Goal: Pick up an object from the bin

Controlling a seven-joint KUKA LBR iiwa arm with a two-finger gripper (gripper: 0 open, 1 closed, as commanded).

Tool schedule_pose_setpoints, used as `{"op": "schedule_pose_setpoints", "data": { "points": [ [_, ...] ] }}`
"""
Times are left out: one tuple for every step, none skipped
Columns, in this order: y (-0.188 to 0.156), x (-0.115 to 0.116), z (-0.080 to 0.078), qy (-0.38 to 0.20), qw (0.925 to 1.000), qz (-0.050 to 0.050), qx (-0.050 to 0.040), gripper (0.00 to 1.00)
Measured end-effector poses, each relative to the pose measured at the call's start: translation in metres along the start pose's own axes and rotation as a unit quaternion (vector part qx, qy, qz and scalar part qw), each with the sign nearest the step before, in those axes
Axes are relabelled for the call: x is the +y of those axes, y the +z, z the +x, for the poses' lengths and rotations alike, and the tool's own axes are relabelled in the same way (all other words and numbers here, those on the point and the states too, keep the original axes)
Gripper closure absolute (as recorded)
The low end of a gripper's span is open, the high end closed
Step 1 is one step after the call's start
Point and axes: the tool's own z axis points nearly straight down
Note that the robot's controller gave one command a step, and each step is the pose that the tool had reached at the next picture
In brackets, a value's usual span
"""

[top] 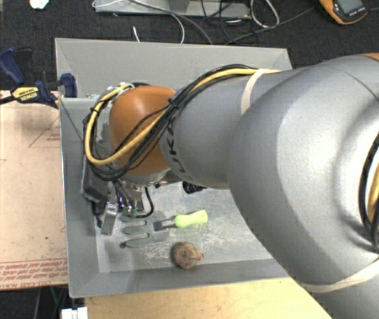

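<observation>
1. Camera view, looking down from above: the big grey KUKA arm (276, 145) is reaching in from the right and is covering most of the grey metal bin (169, 52), with its rounded orange wrist cover (139, 128) and looped cables riding over the bin's left half.
2. The two-finger gripper (108, 219) is hanging low beside the bin's left wall and pointing down at the floor. Whether it is released or clenched cannot be told, and nothing is showing in its grasp.
3. The flat grey tines of a small hand fork are lying on the floor just beside the gripper, on its right.
4. This fork with a lime-green plastic handle and a wide grey forked metal head (186, 219) is lying flat, its tines pointing towards the gripper. It is near the gripper but not touching it.
5. A brown, rough, rounded lump (185, 255) is sitting alone by the bin's wall at the bottom of the view, apart from the green tool.
6. Judging by that low stance in the left corner, a pick is being set up among these loose things and is not yet made. The raised, rounded green handle is looking like the easiest catch, while the flat grey tines are offering little to grip.
</observation>
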Motion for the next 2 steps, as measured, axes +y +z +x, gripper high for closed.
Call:
{"op": "schedule_pose_setpoints", "data": {
  "points": [
    [0.027, -0.017, 0.001, 0.105, 0.9945, 0.002, 0.0019, 0.00],
    [0.031, -0.013, -0.021, 0.114, 0.9934, -0.001, -0.0005, 1.00]
  ]
}}
